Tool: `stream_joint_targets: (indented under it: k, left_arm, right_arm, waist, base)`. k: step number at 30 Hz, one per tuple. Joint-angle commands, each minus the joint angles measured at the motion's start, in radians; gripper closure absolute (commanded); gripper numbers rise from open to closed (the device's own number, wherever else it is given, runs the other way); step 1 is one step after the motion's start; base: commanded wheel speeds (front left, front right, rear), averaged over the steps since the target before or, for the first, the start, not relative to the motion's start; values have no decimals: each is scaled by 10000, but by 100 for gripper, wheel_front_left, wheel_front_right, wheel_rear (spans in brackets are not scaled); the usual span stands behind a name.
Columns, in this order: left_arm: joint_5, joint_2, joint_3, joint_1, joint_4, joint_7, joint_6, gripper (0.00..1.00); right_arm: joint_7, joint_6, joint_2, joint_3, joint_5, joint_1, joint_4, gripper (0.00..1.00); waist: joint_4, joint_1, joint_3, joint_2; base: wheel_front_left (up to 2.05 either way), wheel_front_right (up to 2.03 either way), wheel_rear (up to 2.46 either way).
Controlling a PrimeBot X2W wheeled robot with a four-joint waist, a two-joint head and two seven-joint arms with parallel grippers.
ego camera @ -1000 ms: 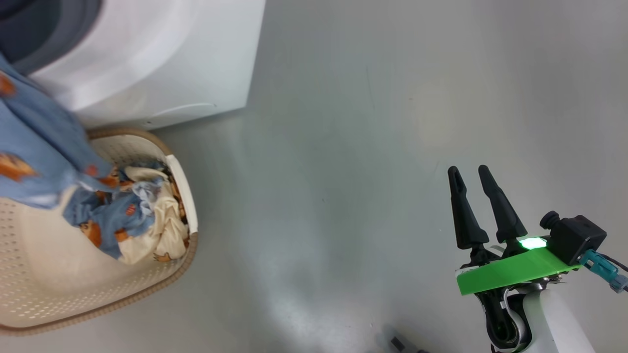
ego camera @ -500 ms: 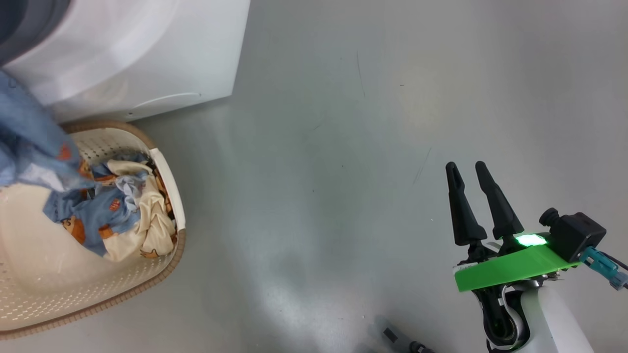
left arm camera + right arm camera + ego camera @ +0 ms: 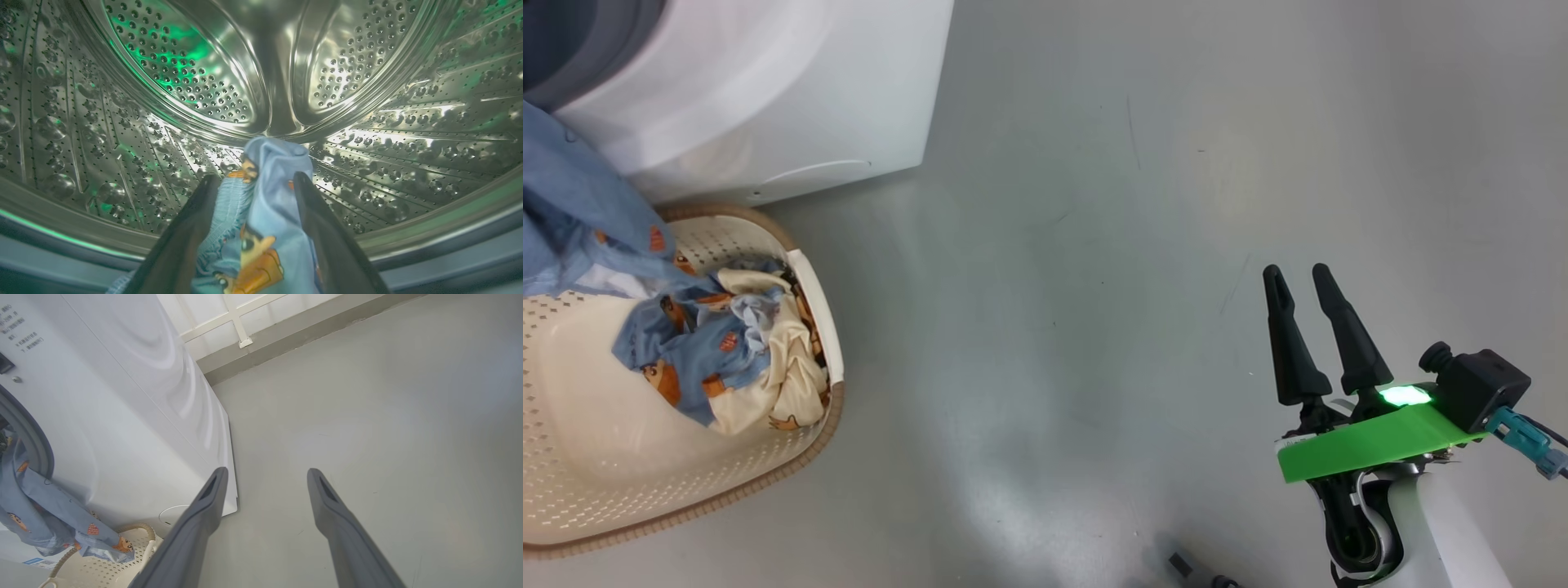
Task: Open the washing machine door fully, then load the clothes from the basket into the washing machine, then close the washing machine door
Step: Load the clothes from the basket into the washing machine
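left tool [image 3: 256, 177] is inside the washing machine [image 3: 768, 98], fingers spread, a blue garment [image 3: 269, 212] loose between them and trailing out over the basket [image 3: 605, 425] touching the machine's front. right tool [image 3: 1296, 273] spread, well right of the machine.

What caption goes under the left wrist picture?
Left gripper open, blue garment between its fingers, facing the steel drum.

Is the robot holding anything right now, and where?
Blue cartoon-patched cloth garment lies bunched between the left gripper's wide-open fingers, apparently not clamped. Right gripper holds nothing.
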Motion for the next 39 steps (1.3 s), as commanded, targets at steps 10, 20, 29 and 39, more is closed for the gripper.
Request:
stream_joint_targets:
  k: [10, 20, 29, 39]
  left_arm:
    - [-170, 156, -176, -512, 433, -52, -98, 0]
    - [-766, -36, 199, 178, -228, -53, -110, 0]
    - [-1273, -327, 807, 1791, -2118, -53, -112, 0]
    - [-1217, -738, 1418, 3923, -4487, -53, -112, 0]
  right_arm:
    - [-74, 16, -44, 276, 80, 122, -186, 0]
    - [-74, 16, -43, 193, 6, 150, -223, 0]
    - [-74, 16, -43, -37, -129, 137, -261, 0]
    - [-74, 16, -43, -235, -280, 140, -329, 0]
  waist:
    - [88, 0, -49, 0]
    - [180, 0, -113, 0]
    - [500, 0, -148, 0]
    - [880, 0, -185, 0]
  base:
    - [0, 0, 0]
    - [0, 0, 0]
    - [0, 0, 0]
    - [0, 0, 0]
